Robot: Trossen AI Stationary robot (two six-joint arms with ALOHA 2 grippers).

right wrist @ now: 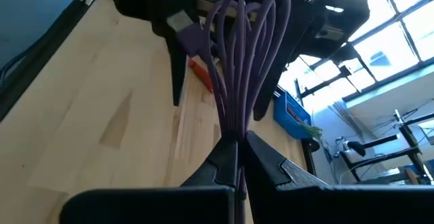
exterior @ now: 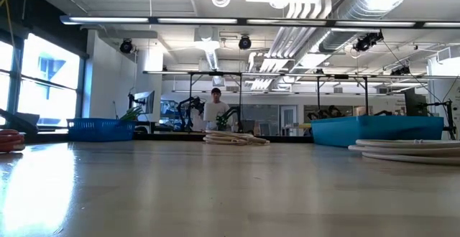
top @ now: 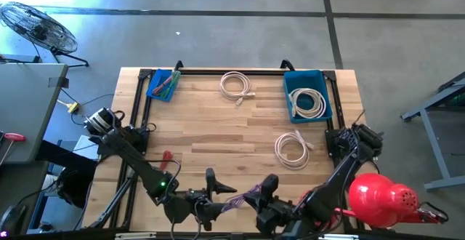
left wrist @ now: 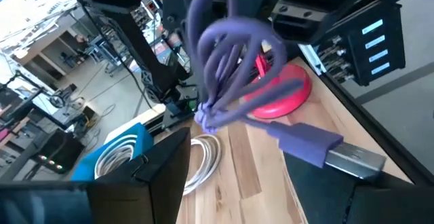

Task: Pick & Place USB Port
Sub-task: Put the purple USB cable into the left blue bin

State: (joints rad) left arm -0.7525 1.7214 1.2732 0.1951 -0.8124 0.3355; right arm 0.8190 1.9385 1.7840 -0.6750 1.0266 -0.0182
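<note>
Hovering near the table's (top: 218, 142) front edge, right fingers (right wrist: 261, 157) clench the purple cable (right wrist: 245, 54); left's unclear.

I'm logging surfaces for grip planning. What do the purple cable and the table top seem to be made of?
The purple USB cable looks like matte rubbery plastic: it bends in soft loops; its plug has a shiny metal shell. The table top looks like pale wood planks, with visible grain and seams and a light sheen, probably sealed.
</note>
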